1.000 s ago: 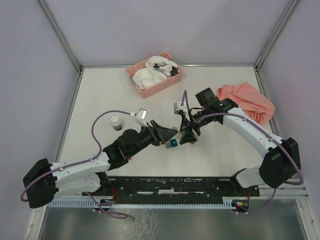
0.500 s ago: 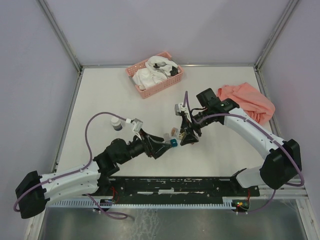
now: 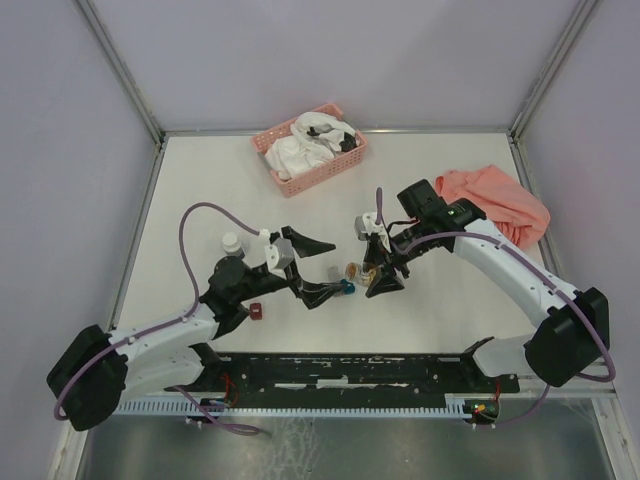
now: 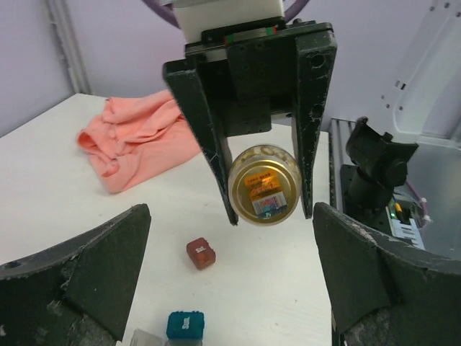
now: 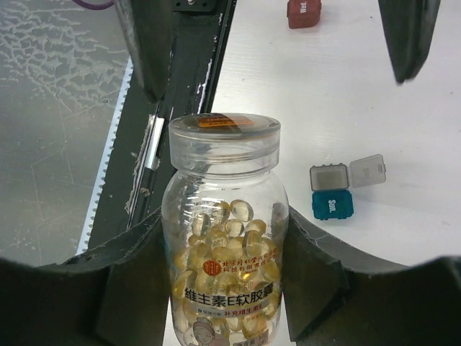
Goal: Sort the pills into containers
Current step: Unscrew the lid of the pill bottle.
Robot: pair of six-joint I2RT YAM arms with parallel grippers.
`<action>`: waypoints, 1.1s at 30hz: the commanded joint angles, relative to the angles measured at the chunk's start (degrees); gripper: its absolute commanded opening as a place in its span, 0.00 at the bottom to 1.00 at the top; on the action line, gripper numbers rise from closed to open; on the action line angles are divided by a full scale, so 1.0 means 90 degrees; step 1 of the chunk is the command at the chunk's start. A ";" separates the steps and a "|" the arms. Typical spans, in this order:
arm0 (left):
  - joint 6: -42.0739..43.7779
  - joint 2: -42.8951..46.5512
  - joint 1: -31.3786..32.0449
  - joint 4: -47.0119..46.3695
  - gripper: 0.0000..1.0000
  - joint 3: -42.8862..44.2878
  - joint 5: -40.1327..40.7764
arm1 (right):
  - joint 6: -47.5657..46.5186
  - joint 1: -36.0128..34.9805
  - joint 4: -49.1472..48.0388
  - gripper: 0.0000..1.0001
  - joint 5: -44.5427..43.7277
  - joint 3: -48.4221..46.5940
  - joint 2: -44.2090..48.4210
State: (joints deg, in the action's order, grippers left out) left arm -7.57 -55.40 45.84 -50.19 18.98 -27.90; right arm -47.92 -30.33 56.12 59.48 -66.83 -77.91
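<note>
Two arms: left arm [image 3: 160, 335] and right arm [image 3: 500, 262] reach in over the middle of the tabletop [image 3: 200, 180].
Left jaws: released, spread wide, nothing between them; they face the held jar.
Right jaws: clenched on the pill jar [image 5: 225, 238], cap end toward the left jaws; the jar's foot is cut off by the frame edge.
Cloth: salmon cloth [image 3: 497, 202] at far right, one edge covered by the right arm.
Basket: pink basket [image 3: 325, 172] at the far edge; white contents, kind unclear.
Second jar: white-capped jar [image 3: 231, 243] beside the left arm; contents not readable.
Containers: teal box [image 5: 332, 204] shut, touching the grey box [image 5: 346, 173], whose lid is open; dark red box [image 3: 256, 310] near the left arm; second dark red box [image 4: 201, 254] below the held jar, hidden from above.
Pills: amber pills [image 5: 230, 223], all seen inside the held jar.
</note>
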 commanded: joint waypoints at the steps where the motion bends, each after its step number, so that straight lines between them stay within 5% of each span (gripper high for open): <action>1: 0.0231 -0.0681 -0.0114 -0.0939 0.98 0.0625 -0.1415 | -0.0295 0.0012 0.0150 0.02 0.0302 -0.0099 0.0179; 33: -0.0354 -0.1368 -0.0014 -0.0696 0.67 0.1078 -0.1122 | -0.0208 0.0013 0.0132 0.02 0.0305 -0.0135 0.0084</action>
State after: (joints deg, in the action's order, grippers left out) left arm -8.78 -67.16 45.17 -53.43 26.61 -38.72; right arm -49.54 -30.30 57.74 59.53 -66.83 -77.71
